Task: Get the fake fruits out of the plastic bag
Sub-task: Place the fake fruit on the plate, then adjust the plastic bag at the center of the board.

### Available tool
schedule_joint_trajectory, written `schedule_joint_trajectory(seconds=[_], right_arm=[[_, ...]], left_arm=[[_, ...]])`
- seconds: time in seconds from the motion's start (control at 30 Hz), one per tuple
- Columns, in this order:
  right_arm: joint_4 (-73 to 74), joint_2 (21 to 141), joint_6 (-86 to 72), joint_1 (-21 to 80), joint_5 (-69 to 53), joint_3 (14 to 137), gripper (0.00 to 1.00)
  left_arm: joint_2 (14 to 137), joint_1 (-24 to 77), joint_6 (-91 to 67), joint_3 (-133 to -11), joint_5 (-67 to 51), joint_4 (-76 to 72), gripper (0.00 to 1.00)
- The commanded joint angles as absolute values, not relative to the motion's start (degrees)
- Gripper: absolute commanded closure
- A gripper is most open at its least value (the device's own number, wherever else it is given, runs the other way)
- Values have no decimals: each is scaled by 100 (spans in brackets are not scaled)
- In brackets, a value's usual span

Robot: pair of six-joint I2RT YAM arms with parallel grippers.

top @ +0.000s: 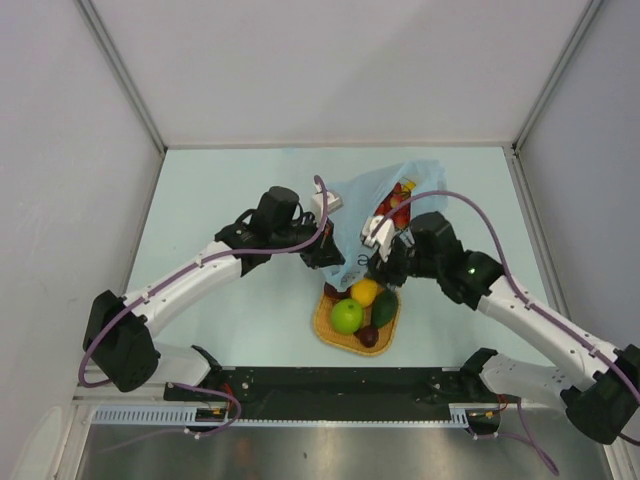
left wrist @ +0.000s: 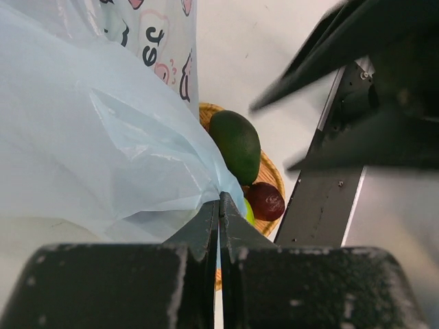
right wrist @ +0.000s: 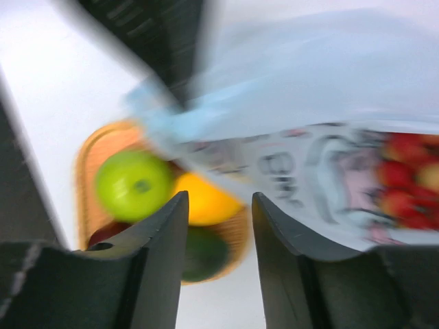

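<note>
Pale blue, crinkly plastic bag [top: 365, 190] with a small dark print sits over the middle of the white table [top: 220, 180]. Its near edge is pinched in the left gripper [left wrist: 219, 205], whose two black fingers are pressed tight together on a fold of the film. Through the thin plastic a bunch of red berries [top: 395, 205] shows, inside the bag at its far side. The right gripper [right wrist: 219, 199] hangs just beside the printed side of the bag with its jaws parted and nothing between them; that wrist view is blurred. Below both grippers, near the table's edge, a woven orange tray [top: 322, 325] holds a green apple [top: 347, 316], a yellow lemon [top: 365, 291], a dark green avocado [top: 384, 309] and a dark purple plum [top: 368, 336], all crowded together and touching.
</note>
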State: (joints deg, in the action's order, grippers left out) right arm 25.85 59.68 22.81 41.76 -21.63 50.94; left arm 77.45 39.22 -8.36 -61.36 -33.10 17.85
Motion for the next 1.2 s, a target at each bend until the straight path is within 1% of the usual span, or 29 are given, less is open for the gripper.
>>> schedule_joint_trajectory(seconds=[0.0,0.03,0.07,0.1,0.13,0.17,0.23,0.27,0.3,0.37,0.4,0.47,0.5,0.53,0.63,0.7,0.73,0.77,0.87,0.93,0.97,1.0,1.07,1.1,1.13,1.17], right_arm=[[2234,5678,1863,3771,-339,6132,56],[2119,5695,1985,3588,319,6283,55],[1848,5713,2065,3203,534,6458,50],[1637,5713,2100,3017,788,6547,43],[1409,5704,2231,2884,1296,6600,38],[1250,5704,2285,2674,1431,6635,30],[1440,5678,2285,2584,1459,6714,27],[1781,5634,2111,2567,1450,6706,27],[1984,5582,1927,2505,1311,6706,28],[2458,5415,1331,2286,942,6671,32],[2557,5371,1162,2033,636,6662,32],[2776,5300,854,1829,458,6662,33],[2838,5282,705,1654,240,6662,33],[2908,5274,651,1609,159,6662,32],[2997,5291,519,1477,53,6627,30],[2910,5343,423,1433,-149,6618,29],[2900,5379,404,1407,-184,6618,28],[2866,5414,378,1398,-237,6618,27],[2918,5537,194,1354,-395,6583,26],[2805,5563,36,1292,-676,6400,28],[2760,5616,26,1222,-746,6346,31],[2699,5668,-87,1187,-886,6311,33],[2541,5923,-97,1099,-1280,6284,61],[2479,6011,-44,1020,-1579,6284,82],[2322,6273,-18,967,-1878,6336,100],[2277,6467,-18,854,-2473,6415,100]], left_arm=[[7532,3938,-537,-6467,-3182,2116,100],[7506,3929,-327,-6547,-3156,2231,93],[7419,3929,-195,-6635,-2738,2337,87],[7340,3929,-132,-6792,-2368,2512,79],[7261,3929,-149,-6872,-2034,2592,56],[7208,3911,-97,-6951,-1804,2662,47],[7198,3885,174,-7276,-2116,2970,39],[7207,3885,211,-7382,-2318,3171,37],[7190,3885,228,-7461,-2851,3225,36],[7120,3893,255,-7436,-3215,3287,36],[7058,3902,194,-7331,-3330,3313,36],[7040,3894,97,-7225,-3778,3427,33],[7023,3894,36,-7077,-3875,3410,30],[7005,3894,-191,-7014,-4015,3367,22],[7197,3885,-255,-6900,-4209,3112,17],[7373,3955,-403,-6882,-4001,2945,16],[7461,4007,-430,-6891,-3747,2927,16],[7645,4060,-439,-6952,-3248,2970,15],[7909,4157,-536,-7040,-3068,2927,14],[8050,4175,-554,-7171,-2884,2918,20],[8173,4166,-554,-7259,-2630,2927,24],[8235,4166,-484,-7312,-2532,2944,34],[8454,4140,-352,-7487,-2479,3006,44],[8516,4122,-238,-7540,-2452,2997,56],[8595,4105,-185,-7593,-2435,2988,62],[8683,4035,-124,-7794,-2469,3032,70]])
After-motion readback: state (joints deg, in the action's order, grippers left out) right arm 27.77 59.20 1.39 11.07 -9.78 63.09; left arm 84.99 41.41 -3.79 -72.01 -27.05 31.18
